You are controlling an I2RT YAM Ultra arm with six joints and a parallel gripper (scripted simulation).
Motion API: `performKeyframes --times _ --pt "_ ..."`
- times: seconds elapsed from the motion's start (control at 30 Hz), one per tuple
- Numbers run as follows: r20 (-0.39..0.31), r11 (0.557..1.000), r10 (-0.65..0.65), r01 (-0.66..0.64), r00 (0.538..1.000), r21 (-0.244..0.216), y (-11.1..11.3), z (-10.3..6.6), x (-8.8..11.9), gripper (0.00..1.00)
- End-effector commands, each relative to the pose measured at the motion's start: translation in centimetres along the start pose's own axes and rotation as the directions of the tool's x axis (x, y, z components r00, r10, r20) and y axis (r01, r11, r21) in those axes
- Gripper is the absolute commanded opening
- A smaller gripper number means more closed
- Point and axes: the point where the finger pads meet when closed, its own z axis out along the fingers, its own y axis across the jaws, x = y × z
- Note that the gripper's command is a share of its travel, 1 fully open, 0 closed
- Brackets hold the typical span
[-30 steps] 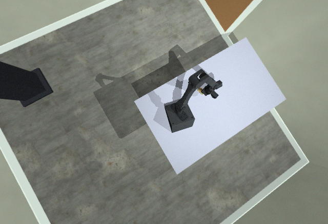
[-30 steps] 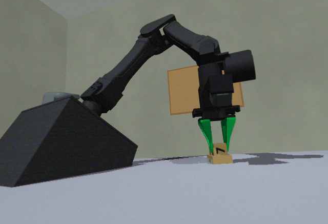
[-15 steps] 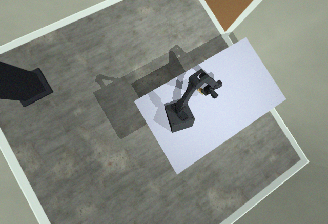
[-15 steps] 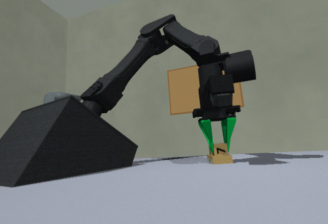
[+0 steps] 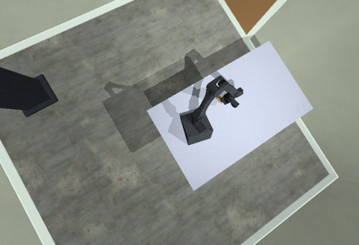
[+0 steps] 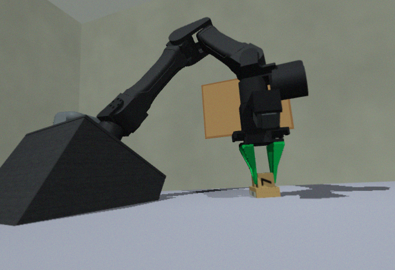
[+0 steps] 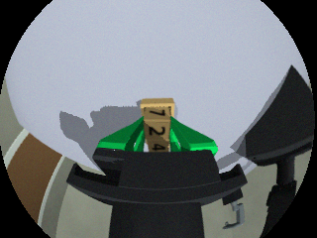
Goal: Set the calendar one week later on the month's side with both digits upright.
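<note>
Overhead, the gripper (image 6: 263, 177) points down, its green fingers (image 6: 249, 160) clamped on a wooden cube (image 6: 265, 180). That cube stands in the tray (image 6: 265, 192) on the pale table (image 6: 223, 228).

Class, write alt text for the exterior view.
A black robot arm reaches down, its green-fingered gripper shut on a tan calendar cube sitting in a small tan tray on a pale table.

A tan cube (image 6: 266, 180) showing a black 7 sits tilted in the tan tray (image 6: 265, 191) on the table.
</note>
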Motion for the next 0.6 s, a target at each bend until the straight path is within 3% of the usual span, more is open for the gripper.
performKeyframes --times 0.0,0.57 --pt "0.008 1.000 0.017 -0.017 1.000 0.017 -0.70 0.69 -0.53 0.26" --pt "0.011 1.000 0.014 -0.014 1.000 0.009 -0.35 0.67 -0.56 0.26"
